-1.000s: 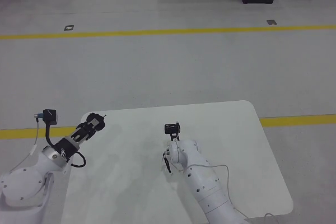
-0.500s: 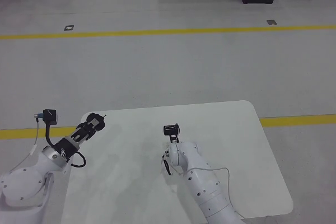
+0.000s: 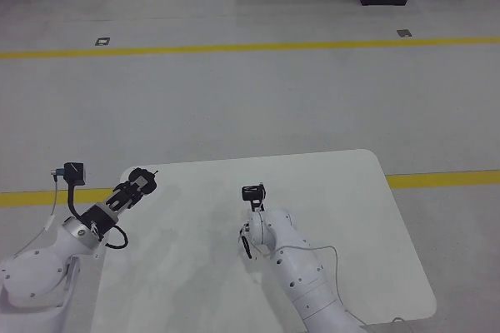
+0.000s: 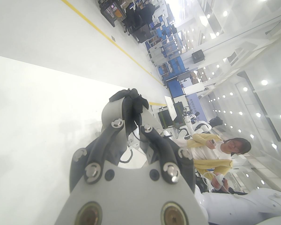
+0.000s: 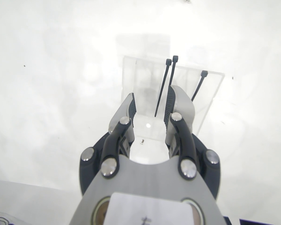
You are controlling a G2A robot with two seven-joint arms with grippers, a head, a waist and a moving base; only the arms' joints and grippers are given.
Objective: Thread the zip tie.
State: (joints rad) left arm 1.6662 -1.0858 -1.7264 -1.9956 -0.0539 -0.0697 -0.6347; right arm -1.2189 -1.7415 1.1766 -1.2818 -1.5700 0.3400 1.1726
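Since the earlier frames the right arm [image 3: 277,243] has been shifted slightly toward the left arm's [image 3: 67,241] side of the table [image 3: 350,200], while the left arm is unchanged. In the top view the left gripper [image 3: 139,183] is held at the table's far corner on its own side. The right arm is bent above the table's middle, with its wrist pointed down.

In the left wrist view the left gripper's jaws are closed on a black thing held between their tips.

In the right wrist view the right gripper [image 5: 152,94] is held, jaws spread, above a clear tray [image 5: 210,87] lying on the table. Three black zip ties [image 5: 162,85] are laid on the tray. One is seen between the spread fingers, a second lies just beside it and is partly hidden by one finger, and a third lies apart, nearer the tray's edge.
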